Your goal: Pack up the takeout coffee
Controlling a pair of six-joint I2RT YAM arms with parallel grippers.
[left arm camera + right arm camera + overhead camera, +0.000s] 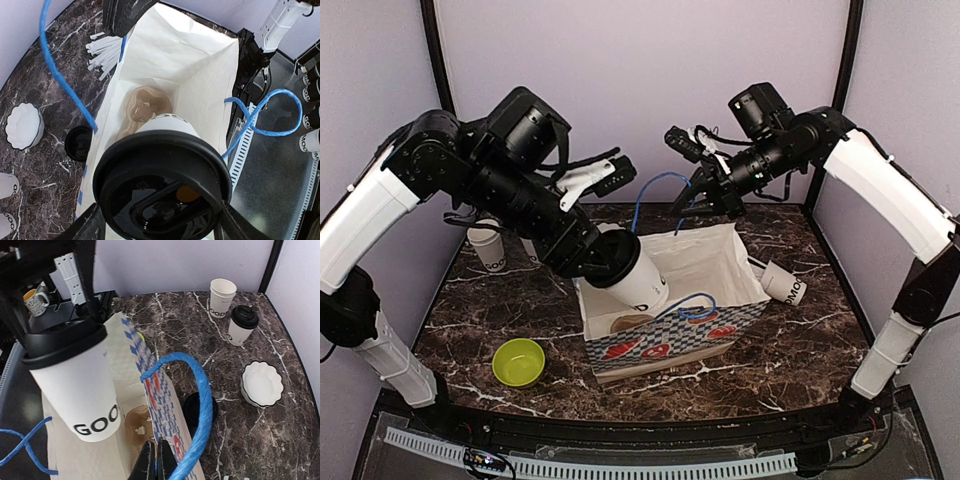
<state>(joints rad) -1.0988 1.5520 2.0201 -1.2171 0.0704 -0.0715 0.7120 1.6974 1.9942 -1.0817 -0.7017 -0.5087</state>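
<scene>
A cup point(645, 285) held by left tool point(610, 258) over bag point(715, 262); right tool point(156, 460) pinches handle point(202, 400)

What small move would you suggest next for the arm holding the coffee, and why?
Probably lower the cup into the bag. The left fingers hold it tilted at the open mouth, the right fingers pinch the blue handle, holding the bag open, and the brown carrier at the bottom looks free.

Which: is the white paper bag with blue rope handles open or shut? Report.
Open: white paper bag mouth spread wide, brown pulp tray visible at its bottom, left claw holding a black-lidded white paper cup above.
</scene>
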